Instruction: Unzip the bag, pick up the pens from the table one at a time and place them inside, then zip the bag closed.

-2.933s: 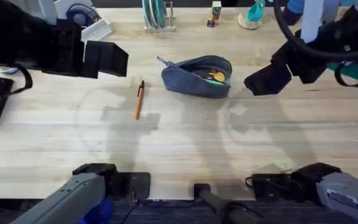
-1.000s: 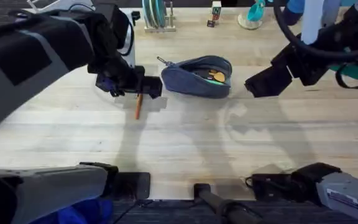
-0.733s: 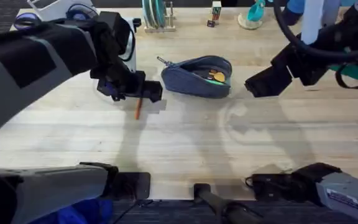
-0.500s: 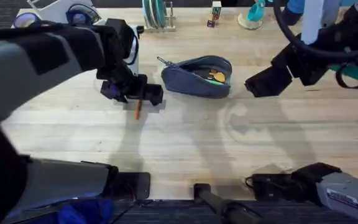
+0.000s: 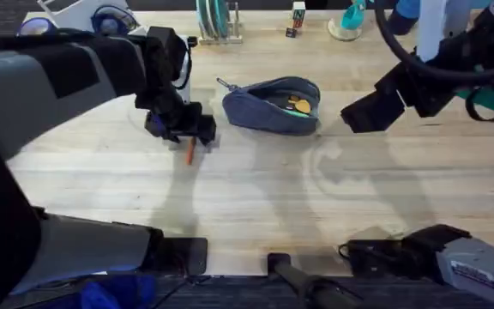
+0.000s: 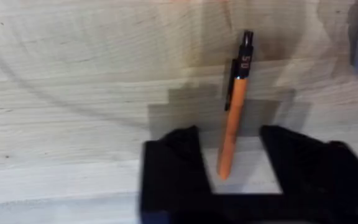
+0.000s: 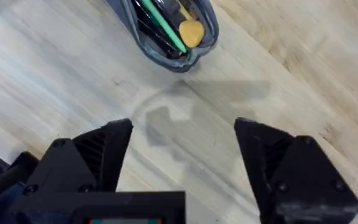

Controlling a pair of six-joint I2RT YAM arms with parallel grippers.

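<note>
The left claw [image 6: 232, 165] has dropped, fingers spread, around the orange pen [image 6: 234, 112]; the grasp probably comes next.

The overhead camera looks down and forward over the table [image 5: 256, 189]. The left wrist camera sits close above the orange pen [image 6: 235, 106]. The right wrist camera, apparently higher, shares the bag [image 7: 166, 31] with the overhead view.

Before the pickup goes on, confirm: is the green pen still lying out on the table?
No: the green pen lies inside the open bag, and the table around it is bare wood.
</note>
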